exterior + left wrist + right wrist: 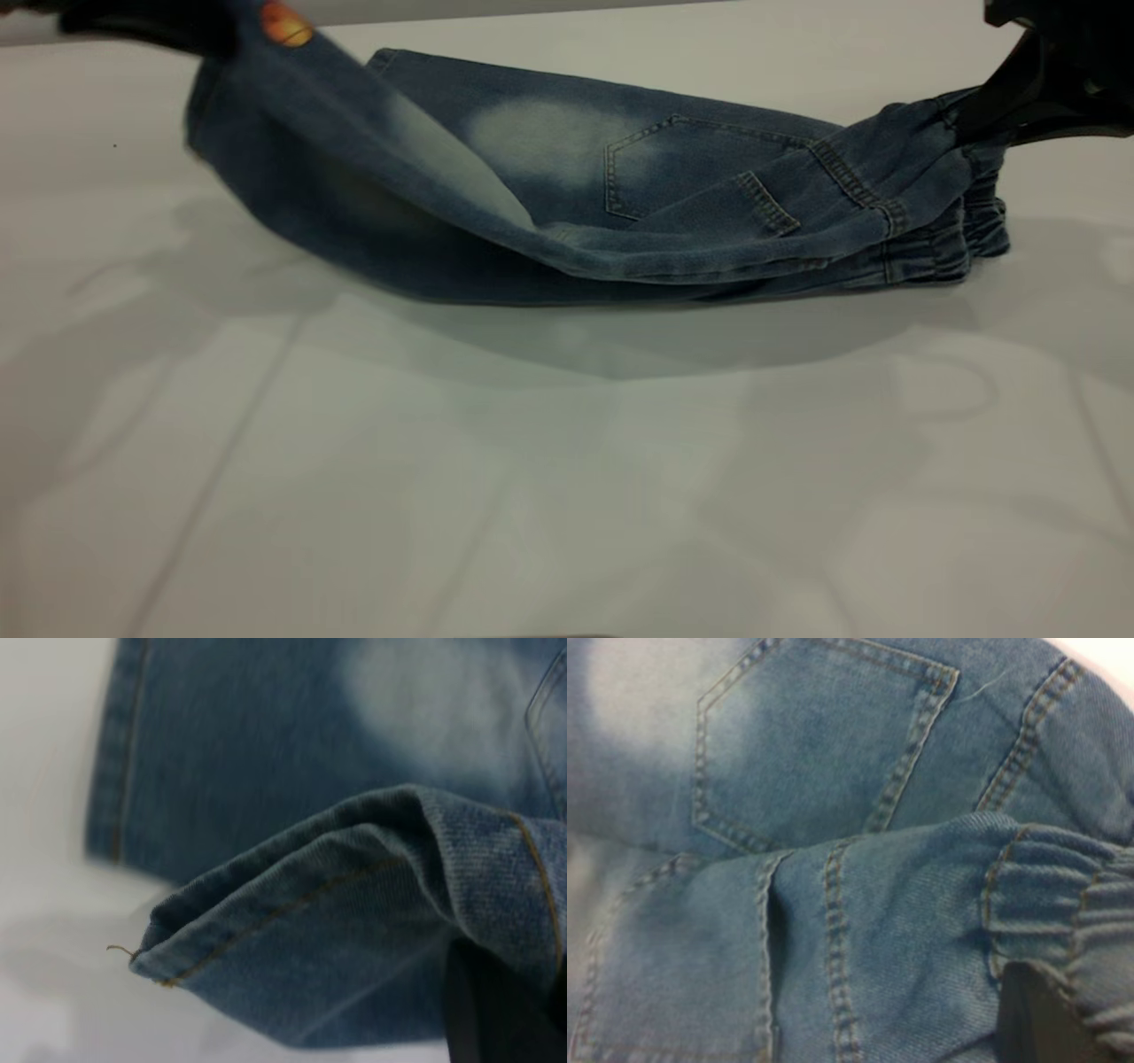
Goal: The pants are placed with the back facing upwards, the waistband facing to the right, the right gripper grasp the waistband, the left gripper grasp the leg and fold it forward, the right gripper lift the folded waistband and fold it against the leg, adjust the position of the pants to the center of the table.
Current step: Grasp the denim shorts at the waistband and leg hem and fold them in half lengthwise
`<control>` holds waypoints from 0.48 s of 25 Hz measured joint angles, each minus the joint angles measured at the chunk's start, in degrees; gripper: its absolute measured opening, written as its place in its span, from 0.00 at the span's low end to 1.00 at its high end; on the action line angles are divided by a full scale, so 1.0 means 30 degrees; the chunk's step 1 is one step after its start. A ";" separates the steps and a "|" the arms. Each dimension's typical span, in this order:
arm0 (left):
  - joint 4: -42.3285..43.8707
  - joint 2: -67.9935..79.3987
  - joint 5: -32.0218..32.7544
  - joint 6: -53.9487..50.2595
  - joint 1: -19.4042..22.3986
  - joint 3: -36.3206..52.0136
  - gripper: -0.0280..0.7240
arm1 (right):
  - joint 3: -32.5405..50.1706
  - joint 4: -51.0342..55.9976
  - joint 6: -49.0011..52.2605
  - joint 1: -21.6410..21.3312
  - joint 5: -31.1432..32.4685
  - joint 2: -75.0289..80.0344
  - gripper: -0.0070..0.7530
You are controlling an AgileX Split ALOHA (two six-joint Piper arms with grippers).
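Observation:
The pants (567,151) lie back side up on the table (567,496), with a back pocket (682,164) showing. At the far left my left gripper (211,37) is shut on the leg (372,106) and holds it off the table; an orange ball print (285,25) shows beside the grip. The leg's hem (266,930) hangs folded over a dark finger (496,1010). On the right my right gripper (973,120) is shut on the ruffled waistband (979,213) and lifts its upper layer. Its finger (1041,1014) presses the gathered waistband (1063,895) next to the pocket (815,735).
The other leg with a pale patch (540,133) lies flat behind the lifted one. Bare white table stretches across the whole front, and its far edge (532,11) runs just behind the pants.

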 joint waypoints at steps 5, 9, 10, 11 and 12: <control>-0.0045 0.1671 -0.0397 0.0396 -0.0278 -0.1927 0.10 | -0.0738 0.0078 -0.0124 0.0000 -0.0783 0.0938 0.06; -0.0063 0.2925 -0.1229 0.0673 -0.0278 -0.2890 0.10 | -0.0959 0.0184 -0.0130 0.0000 -0.2157 0.1410 0.06; -0.0059 0.3191 -0.1539 0.0713 -0.0278 -0.3024 0.10 | -0.0975 0.0193 -0.0130 -0.0010 -0.2578 0.1497 0.06; -0.0100 0.3471 -0.1784 0.0713 -0.0283 -0.3134 0.10 | -0.0975 0.0193 -0.0130 -0.0058 -0.2905 0.1567 0.06; -0.0118 0.3715 -0.2065 0.0713 -0.0283 -0.3192 0.10 | -0.0995 0.0221 -0.0130 -0.0102 -0.3189 0.1594 0.06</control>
